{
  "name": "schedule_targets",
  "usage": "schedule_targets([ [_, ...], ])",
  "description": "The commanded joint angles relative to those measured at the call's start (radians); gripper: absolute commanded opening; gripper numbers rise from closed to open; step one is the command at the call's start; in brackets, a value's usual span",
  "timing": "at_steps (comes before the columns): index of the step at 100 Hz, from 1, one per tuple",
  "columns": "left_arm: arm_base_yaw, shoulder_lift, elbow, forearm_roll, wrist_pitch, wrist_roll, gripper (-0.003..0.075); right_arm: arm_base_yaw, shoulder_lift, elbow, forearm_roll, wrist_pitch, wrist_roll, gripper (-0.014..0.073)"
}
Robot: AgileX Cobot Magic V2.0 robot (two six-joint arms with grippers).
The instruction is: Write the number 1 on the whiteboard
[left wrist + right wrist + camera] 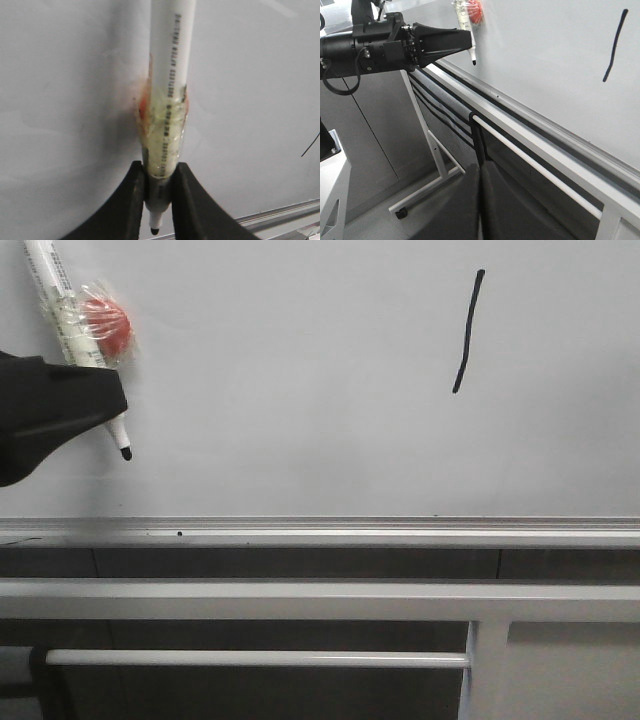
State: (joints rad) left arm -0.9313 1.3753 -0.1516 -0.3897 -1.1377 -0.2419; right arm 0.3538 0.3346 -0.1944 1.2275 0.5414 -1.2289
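The whiteboard point(300, 390) fills the front view, a pale glossy panel with a silver bottom rail point(320, 532). On its right part stands the number 1 point(467, 330), a thin black, slightly slanted stroke; it also shows as the number 1 point(615, 45) in the right wrist view. Far to the left of it, my left gripper point(112, 410) is shut on a white marker point(170, 75). A red lump point(105, 322) is taped to the marker's barrel. The black marker tip point(126, 453) points down, near the board; contact cannot be told. My right gripper point(480, 172) is shut, empty, below the board.
White metal frame bars point(300, 600) run under the rail, with a thinner white rod point(250, 658) below them. The board's stand leg point(427, 145) reaches down to a caster point(401, 214) on the grey floor. The left arm's black body point(370, 47) sits before the board's left end.
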Motion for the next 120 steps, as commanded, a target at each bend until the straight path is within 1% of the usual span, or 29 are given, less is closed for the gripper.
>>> schedule_targets([
  [1, 0.002, -0.024, -0.018, -0.001, -0.188, -0.01, 0.0095, 0.001, 0.009, -0.026, 0.044, -0.013, -0.004, -0.0062],
  [7, 0.002, -0.024, -0.018, -0.001, -0.189, -0.01, 0.0158, 0.001, 0.009, -0.026, 0.044, -0.013, -0.004, -0.0062],
  [15, 0.002, -0.024, -0.018, -0.001, -0.192, -0.01, 0.0211, 0.001, 0.009, -0.026, 0.044, -0.013, -0.004, -0.0062],
  [32, 0.002, -0.024, -0.018, 0.01, -0.205, -0.01, 0.0239, 0.001, 0.009, -0.026, 0.044, -0.013, -0.004, -0.0062],
  [59, 0.002, -0.024, -0.008, 0.019, -0.212, -0.01, 0.0363, 0.001, 0.009, -0.026, 0.044, -0.013, -0.004, -0.0062],
  [65, 0.002, -0.024, 0.009, 0.021, -0.225, -0.012, 0.0371, 0.001, 0.009, -0.026, 0.044, -0.013, -0.004, -0.0062],
  [75, 0.002, -0.026, 0.054, 0.025, -0.246, -0.067, 0.0371, 0.001, 0.009, -0.026, 0.044, -0.013, -0.004, -0.0062],
  [83, 0.002, -0.038, 0.083, 0.065, -0.246, -0.106, 0.0371, 0.001, 0.009, -0.026, 0.044, -0.013, -0.004, -0.0062],
  [95, 0.002, -0.074, 0.098, 0.135, -0.246, -0.103, 0.0368, 0.001, 0.009, -0.026, 0.044, -0.013, -0.004, -0.0062],
  [102, 0.002, -0.102, 0.11, 0.144, -0.246, -0.103, 0.0353, 0.001, 0.009, -0.026, 0.044, -0.013, -0.004, -0.0062],
  [107, 0.002, -0.123, 0.123, 0.144, -0.246, -0.103, 0.0307, 0.001, 0.009, -0.026, 0.044, -0.013, -0.004, -0.0062],
  [114, 0.002, -0.156, 0.148, 0.152, -0.246, -0.086, 0.0192, 0.001, 0.009, -0.026, 0.044, -0.013, -0.004, -0.0062],
  [120, 0.002, -0.188, 0.164, 0.172, -0.243, -0.054, 0.0048, 0.001, 0.009, -0.026, 0.044, -0.013, -0.004, -0.0062],
])
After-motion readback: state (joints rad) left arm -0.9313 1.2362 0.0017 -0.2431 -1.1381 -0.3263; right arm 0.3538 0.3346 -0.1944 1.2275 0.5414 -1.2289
